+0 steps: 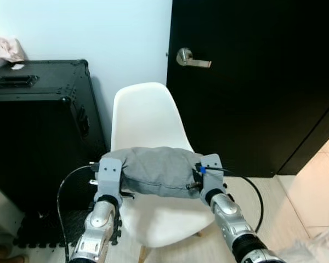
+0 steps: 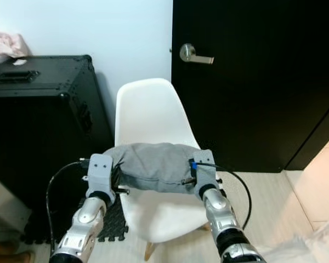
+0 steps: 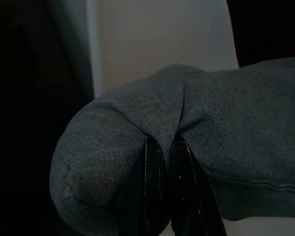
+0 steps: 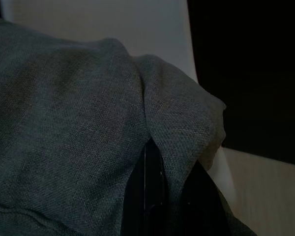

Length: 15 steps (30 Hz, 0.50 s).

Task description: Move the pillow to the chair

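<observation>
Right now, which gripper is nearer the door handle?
Right. The right gripper pinches the pillow's end below the door handle; the left gripper pinches the far end, beside the black case.

The two eye views are bright and sharp, with soft, even light. The white chair [image 1: 148,126] and wall [image 1: 98,33] look bright, and the door [image 1: 252,82] is very dark. Both wrist views are dim, grainy and a bit blurry up close.

silver arms, grey wrist blocks, black cables
</observation>
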Tool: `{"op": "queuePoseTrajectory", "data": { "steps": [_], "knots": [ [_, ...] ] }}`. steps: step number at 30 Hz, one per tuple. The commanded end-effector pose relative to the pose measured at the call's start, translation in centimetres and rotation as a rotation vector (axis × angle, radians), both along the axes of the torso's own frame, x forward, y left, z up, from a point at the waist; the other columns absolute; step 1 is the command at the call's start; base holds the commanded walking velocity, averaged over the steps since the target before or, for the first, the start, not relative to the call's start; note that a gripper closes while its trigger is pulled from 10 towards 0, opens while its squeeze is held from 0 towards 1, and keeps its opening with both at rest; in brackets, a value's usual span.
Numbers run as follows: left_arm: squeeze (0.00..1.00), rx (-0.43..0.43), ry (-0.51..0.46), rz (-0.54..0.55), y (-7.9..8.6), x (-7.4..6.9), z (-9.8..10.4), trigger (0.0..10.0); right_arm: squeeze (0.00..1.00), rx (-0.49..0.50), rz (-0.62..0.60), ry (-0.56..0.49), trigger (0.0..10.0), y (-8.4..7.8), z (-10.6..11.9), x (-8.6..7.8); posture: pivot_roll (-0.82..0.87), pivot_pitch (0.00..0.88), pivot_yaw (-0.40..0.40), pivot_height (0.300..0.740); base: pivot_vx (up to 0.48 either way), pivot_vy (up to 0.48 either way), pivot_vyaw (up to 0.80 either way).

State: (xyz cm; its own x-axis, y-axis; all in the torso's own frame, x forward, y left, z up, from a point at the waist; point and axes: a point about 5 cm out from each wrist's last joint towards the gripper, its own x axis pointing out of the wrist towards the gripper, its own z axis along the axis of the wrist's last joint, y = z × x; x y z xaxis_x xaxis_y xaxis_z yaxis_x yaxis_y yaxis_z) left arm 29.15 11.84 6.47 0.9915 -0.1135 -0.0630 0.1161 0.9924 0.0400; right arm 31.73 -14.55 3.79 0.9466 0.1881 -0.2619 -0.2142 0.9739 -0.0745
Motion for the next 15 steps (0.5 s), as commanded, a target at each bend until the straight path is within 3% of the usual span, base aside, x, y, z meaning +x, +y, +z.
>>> {"op": "queuePoseTrajectory", "data": {
  "steps": [1,3,8,15],
  "knots": [
    [0.00,-0.020,-0.058,-0.051,-1.4,0.4,1.3,10.0,0.00,0.028,0.040,-0.052,10.0,1.3,0.8,0.3,0.07,0.028,-0.015,0.740,0.398,0.000,0.00],
    [0.00,-0.022,-0.051,-0.050,-1.5,0.4,1.2,10.0,0.00,0.029,0.039,-0.053,10.0,1.3,0.8,0.3,0.07,0.027,-0.014,0.740,0.398,0.000,0.00],
    [0.00,-0.033,-0.050,-0.085,-2.8,0.4,1.4,10.0,0.00,0.032,0.032,-0.052,10.0,1.3,0.7,0.2,0.07,0.028,-0.009,0.740,0.000,0.000,0.00],
    [0.00,0.001,-0.044,-0.104,-2.9,0.2,1.0,10.0,0.00,0.041,0.016,-0.056,10.0,1.2,0.7,0.1,0.07,0.030,0.004,0.740,0.000,0.000,0.00]
  ]
}}
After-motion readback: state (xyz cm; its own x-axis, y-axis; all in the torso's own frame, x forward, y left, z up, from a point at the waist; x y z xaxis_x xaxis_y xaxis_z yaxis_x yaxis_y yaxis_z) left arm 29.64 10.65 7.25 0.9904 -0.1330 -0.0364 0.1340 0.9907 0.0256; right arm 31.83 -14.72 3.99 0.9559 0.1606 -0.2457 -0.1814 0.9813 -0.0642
